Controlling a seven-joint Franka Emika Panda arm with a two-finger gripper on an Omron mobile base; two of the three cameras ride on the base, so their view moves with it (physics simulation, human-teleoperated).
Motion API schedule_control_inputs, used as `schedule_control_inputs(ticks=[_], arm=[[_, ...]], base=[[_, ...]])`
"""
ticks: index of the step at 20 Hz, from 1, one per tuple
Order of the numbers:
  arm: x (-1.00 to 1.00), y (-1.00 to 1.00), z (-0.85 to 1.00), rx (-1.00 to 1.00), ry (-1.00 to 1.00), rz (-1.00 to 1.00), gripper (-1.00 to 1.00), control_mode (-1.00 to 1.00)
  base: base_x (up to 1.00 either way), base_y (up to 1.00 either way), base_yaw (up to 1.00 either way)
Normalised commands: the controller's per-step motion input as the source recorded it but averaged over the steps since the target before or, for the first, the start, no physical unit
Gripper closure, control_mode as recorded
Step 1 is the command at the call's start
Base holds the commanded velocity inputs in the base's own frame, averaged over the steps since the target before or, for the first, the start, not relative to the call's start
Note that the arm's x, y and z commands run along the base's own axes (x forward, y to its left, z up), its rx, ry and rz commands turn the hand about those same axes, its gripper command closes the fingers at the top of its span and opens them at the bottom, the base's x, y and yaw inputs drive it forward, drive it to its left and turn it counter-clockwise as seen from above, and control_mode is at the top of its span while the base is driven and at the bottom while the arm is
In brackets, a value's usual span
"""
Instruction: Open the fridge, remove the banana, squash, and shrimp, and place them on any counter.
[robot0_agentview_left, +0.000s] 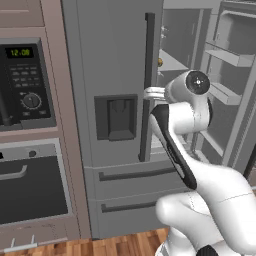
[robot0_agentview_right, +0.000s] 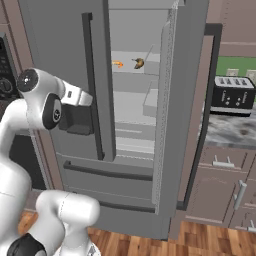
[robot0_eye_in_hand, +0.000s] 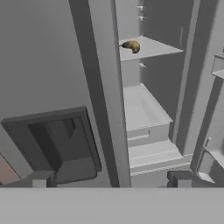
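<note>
The grey fridge (robot0_agentview_left: 110, 50) has its left door shut and its right door swung open. On an upper shelf inside lies the small brownish-yellow banana (robot0_agentview_right: 138, 63) (robot0_eye_in_hand: 131, 46), also seen as a speck past the door edge (robot0_agentview_left: 160, 62). To the banana's left on the same shelf sits a small orange curl, the shrimp (robot0_agentview_right: 117, 63). The squash is out of view. My gripper (robot0_eye_in_hand: 109, 181) is open and empty, at about the height of the dark dispenser recess (robot0_eye_in_hand: 61, 144), facing the left door's handle (robot0_eye_in_hand: 94, 87), well short of the shelves. The marbled counter (robot0_agentview_right: 227, 134) lies right of the fridge.
The open right door (robot0_agentview_left: 231, 75) with its bins stands out to the right, its edge between fridge and counter (robot0_agentview_right: 187, 100). A black toaster (robot0_agentview_right: 232, 94) sits on the counter. A black wall oven (robot0_agentview_left: 30, 187) and control panel (robot0_agentview_left: 27, 82) are left of the fridge.
</note>
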Motion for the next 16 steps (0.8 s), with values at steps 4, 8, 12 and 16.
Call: schedule_control_inputs(ticks=[4, 8, 12, 16], arm=[[0.44, 0.00, 0.15, 0.00, 0.01, 0.00, -1.00, -1.00], [0.43, 0.00, 0.00, -0.06, -0.05, 0.00, -1.00, -1.00], [0.51, 0.08, 0.00, -0.04, -0.06, 0.00, -1.00, -1.00], [0.53, 0.03, 0.00, 0.00, 0.00, 0.00, -1.00, -1.00]], base=[[0.00, 0.00, 0.00], [0.00, 0.00, 0.00], [0.00, 0.00, 0.00], [0.00, 0.00, 0.00]])
